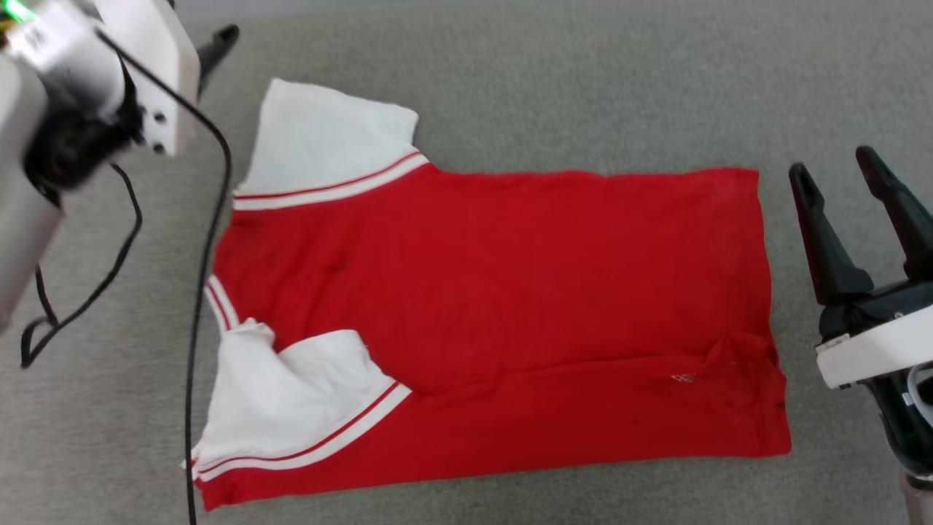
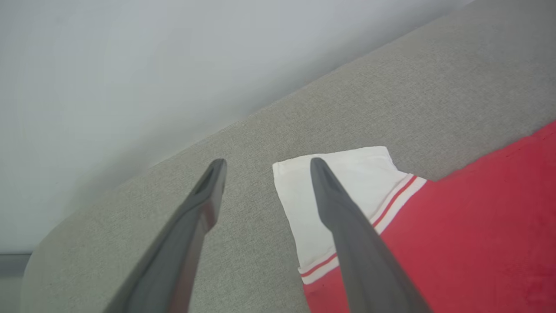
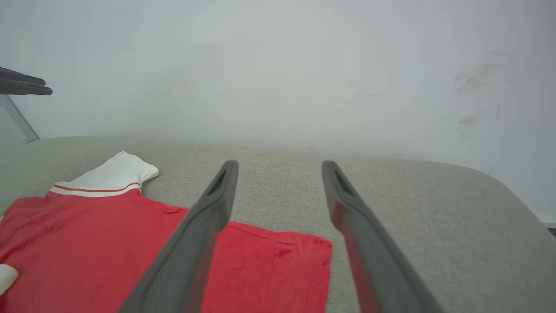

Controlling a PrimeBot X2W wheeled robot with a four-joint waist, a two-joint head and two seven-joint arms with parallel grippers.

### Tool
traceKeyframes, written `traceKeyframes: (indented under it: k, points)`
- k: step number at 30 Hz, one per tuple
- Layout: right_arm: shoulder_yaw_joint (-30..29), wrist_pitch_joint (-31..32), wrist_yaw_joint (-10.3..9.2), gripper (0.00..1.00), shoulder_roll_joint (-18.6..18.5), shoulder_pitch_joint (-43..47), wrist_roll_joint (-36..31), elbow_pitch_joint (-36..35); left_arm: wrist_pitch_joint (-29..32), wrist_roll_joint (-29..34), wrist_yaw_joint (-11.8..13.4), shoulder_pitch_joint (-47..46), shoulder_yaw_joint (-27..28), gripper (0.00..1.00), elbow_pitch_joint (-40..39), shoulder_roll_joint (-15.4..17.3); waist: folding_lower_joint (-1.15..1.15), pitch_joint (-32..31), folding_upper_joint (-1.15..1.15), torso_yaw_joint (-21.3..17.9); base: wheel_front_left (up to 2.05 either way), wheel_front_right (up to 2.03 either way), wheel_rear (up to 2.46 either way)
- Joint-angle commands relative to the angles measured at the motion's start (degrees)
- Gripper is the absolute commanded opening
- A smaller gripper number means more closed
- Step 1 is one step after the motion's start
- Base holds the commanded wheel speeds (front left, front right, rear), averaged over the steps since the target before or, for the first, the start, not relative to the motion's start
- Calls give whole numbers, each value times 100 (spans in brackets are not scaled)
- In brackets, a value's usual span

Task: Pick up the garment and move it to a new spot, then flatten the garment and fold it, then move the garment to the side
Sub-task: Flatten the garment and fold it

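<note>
The garment [image 1: 496, 306] is a red T-shirt with white sleeves and red-white trim. It lies flat on the grey fabric surface, collar end to the left. Its near long edge is folded over, with the near sleeve [image 1: 291, 394] tucked onto the red body. The far sleeve [image 1: 328, 138] lies spread out. My left gripper [image 2: 268, 161] hovers open above the far sleeve's [image 2: 347, 174] corner, with nothing between its fingers. One of its fingertips [image 1: 222, 40] shows at the head view's top left. My right gripper [image 1: 832, 162] stands open beside the hem, clear of the cloth [image 3: 108, 243].
The grey padded surface [image 1: 583, 87] stretches beyond the shirt on every side, and its rounded edges [image 3: 499, 187] meet a pale wall. A black cable [image 1: 208, 240] hangs from my left arm past the shirt's collar end. My left gripper's fingers [image 3: 26, 84] show at the right wrist view's top left.
</note>
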Motion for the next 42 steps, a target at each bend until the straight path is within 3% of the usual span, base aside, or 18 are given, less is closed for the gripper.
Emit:
traceKeyframes:
  k: [1, 7, 11, 16, 26, 28, 32, 35, 42]
  points:
    - [6, -25, -3, 100, 93, -83, -18, -67, 239, -139, -55, -214, 39, 100, 150, -82, -1, 413, 0, -264, 0, 0, 0]
    - [110, 44, -3, 100, 231, -234, -90, -294, 1590, -607, -235, -927, 26, 100, 660, -112, -1, 908, 0, -499, 0, 0, 0]
    - [138, 14, -3, 100, 275, -351, -100, -338, 2125, -690, -260, -1247, -1, 100, 853, -33, -1, 1191, 0, -635, 0, 0, 0]
    - [157, -52, -3, 100, 313, -482, -77, -295, 2490, -802, -184, -1376, 7, 100, 1070, 12, -1, 1478, 0, -738, 0, 0, 0]
    - [197, -138, -3, 100, 262, -615, -10, -123, 2785, -907, -281, -938, -216, 100, 1242, -20, -1, 1665, 0, -758, 0, 0, 0]
    - [154, -143, -3, 100, 237, -705, 6, -123, 2807, -888, -304, -867, -305, 0, 1237, -17, -1, 1661, 0, -735, 0, 0, 0]
    - [69, -70, -3, 100, 86, -843, -38, -132, 2603, -861, -359, -865, -311, 0, 1185, -64, -1, 1571, 0, -654, 0, 0, 0]
    - [70, 213, -3, 100, -234, -1020, -70, -145, 2282, -948, -374, -906, -174, 0, 1184, -132, -1, 1398, 0, -555, 0, 0, 0]
    - [496, 1825, -4, 100, -1257, -1590, 457, 77, 1696, -991, -448, -723, -198, 0, 985, -305, -1, 915, 0, -259, 0, 0, 0]
